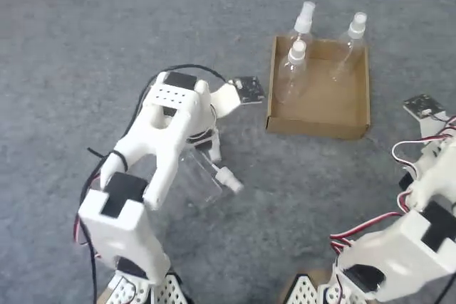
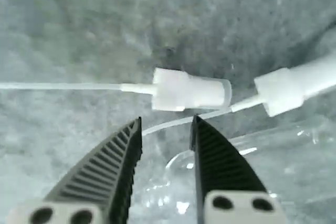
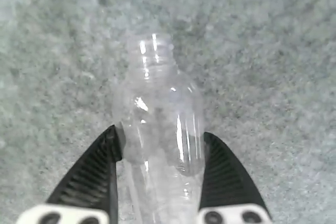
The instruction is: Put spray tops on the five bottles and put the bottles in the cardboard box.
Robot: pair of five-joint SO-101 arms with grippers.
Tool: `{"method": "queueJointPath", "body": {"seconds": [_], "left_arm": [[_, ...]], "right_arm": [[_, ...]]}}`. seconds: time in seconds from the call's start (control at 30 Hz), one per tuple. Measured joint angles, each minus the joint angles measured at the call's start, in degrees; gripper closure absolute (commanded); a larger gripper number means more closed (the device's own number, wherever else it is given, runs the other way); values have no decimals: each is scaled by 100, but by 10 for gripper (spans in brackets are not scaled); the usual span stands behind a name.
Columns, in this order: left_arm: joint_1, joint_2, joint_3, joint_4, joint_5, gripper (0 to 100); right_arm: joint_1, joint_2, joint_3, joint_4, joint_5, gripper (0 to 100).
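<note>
Your left jaws stand part open with nothing between them, poised just above a loose spray top (image 2: 191, 92) whose thin tube trails along the grey counter (image 1: 71, 62). A second top (image 2: 286, 90) lies just beside it, and a clear bottle (image 2: 252, 169) lies on its side under the jaws. You cannot tell whether that second top is seated on it. Your right jaws are closed against both sides of a bare bottle (image 3: 157, 103). Its open neck points away from the wrist, with the counter behind it. The box (image 1: 271, 87) sits at the far side of the counter, close beside the left arm, with three topped bottles (image 1: 291, 76) inside.
</note>
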Motion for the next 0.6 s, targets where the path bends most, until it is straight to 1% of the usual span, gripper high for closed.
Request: {"method": "queueJointPath", "body": {"seconds": [0.13, 0.2, 0.4, 0.47, 0.53, 0.6], "left_arm": [[88, 343, 0, -35, 0, 867], [220, 431, 0, -229, 167, 867], [484, 554, 0, -1046, 1231, 867], [492, 659, 0, -1301, 1714, 867], [484, 747, 0, -1495, 2251, 867], [484, 756, 0, -1530, 2523, 867]], "right_arm": [[0, 0, 0, 0, 26, 993], [0, 0, 0, 0, 35, 993], [0, 0, 0, 0, 62, 993], [0, 0, 0, 0, 62, 993], [0, 0, 0, 0, 62, 993], [0, 0, 0, 0, 62, 993]]}}
